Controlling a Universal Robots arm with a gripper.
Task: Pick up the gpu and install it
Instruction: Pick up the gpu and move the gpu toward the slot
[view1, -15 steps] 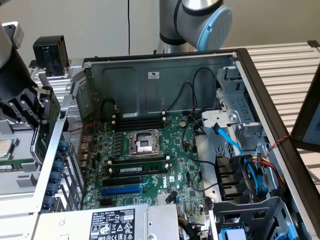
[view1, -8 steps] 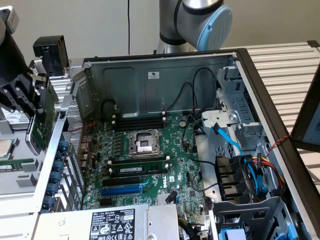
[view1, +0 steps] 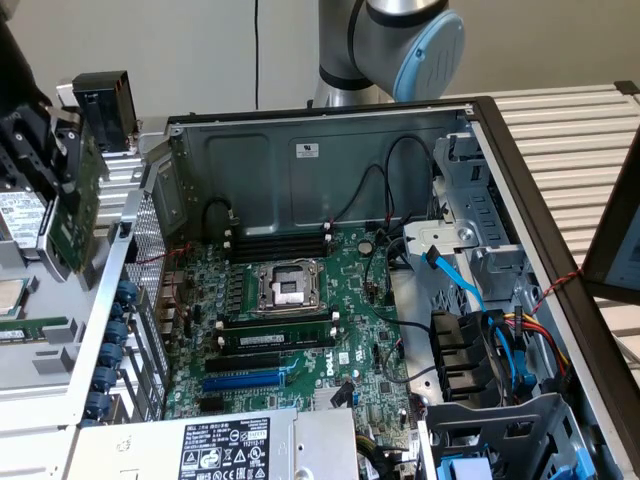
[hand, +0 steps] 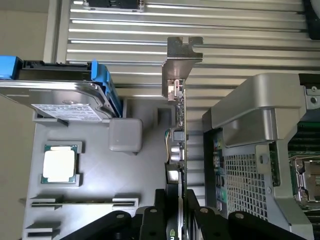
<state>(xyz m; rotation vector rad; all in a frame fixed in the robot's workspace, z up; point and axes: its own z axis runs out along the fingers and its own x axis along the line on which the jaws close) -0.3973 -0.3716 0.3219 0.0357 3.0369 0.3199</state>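
The gpu (view1: 78, 215) hangs in the air at the exterior view's left, just outside the open computer case (view1: 330, 130). It is a green card with a black fan shroud and a silver end bracket (hand: 177, 60). My gripper (view1: 55, 175) is shut on it. In the wrist view the gpu (hand: 180, 135) shows edge-on between my black fingers (hand: 159, 215), above a grey parts tray (hand: 100, 180) and beside the case's perforated rear wall (hand: 245, 180). Inside the case lies the large green motherboard (view1: 330, 300) with a blue expansion slot (view1: 245, 380).
The tray holds a CPU chip (hand: 59, 164), a hard drive in a blue carrier (hand: 65, 97) and a memory stick (hand: 80, 202). The case holds a CPU socket (view1: 288, 285), memory sticks, loose cables (view1: 490, 320) and a power supply (view1: 230, 445). A slatted table lies beneath.
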